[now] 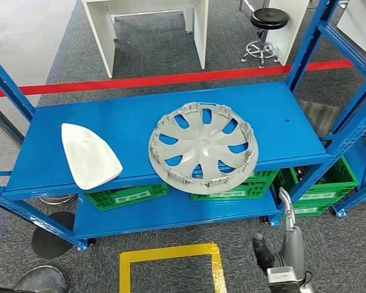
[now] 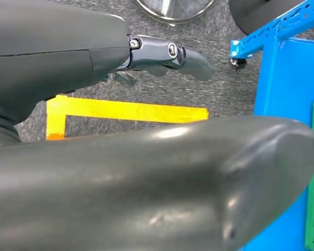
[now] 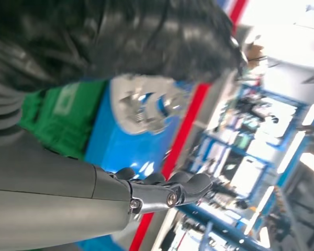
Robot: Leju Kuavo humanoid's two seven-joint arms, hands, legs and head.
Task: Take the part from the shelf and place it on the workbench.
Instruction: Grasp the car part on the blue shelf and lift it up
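Hubcap (image 1: 203, 148) sits on the blue shelf (image 1: 125, 125), its near rim hanging over the front edge, untouched. Your right hand (image 1: 282, 244) is low by the rack w/ nothing in it, fingers apart; left hand (image 2: 159, 55) hangs over the carpet, also holding nothing (fingers look stretched out). I'd go for that overhanging rim, probably both hands bc it's wide and thin. White cover (image 1: 89, 155) lies well apart to the left. Green crates (image 1: 125, 196) below, yellow tape (image 1: 172, 259) on grey carpet.
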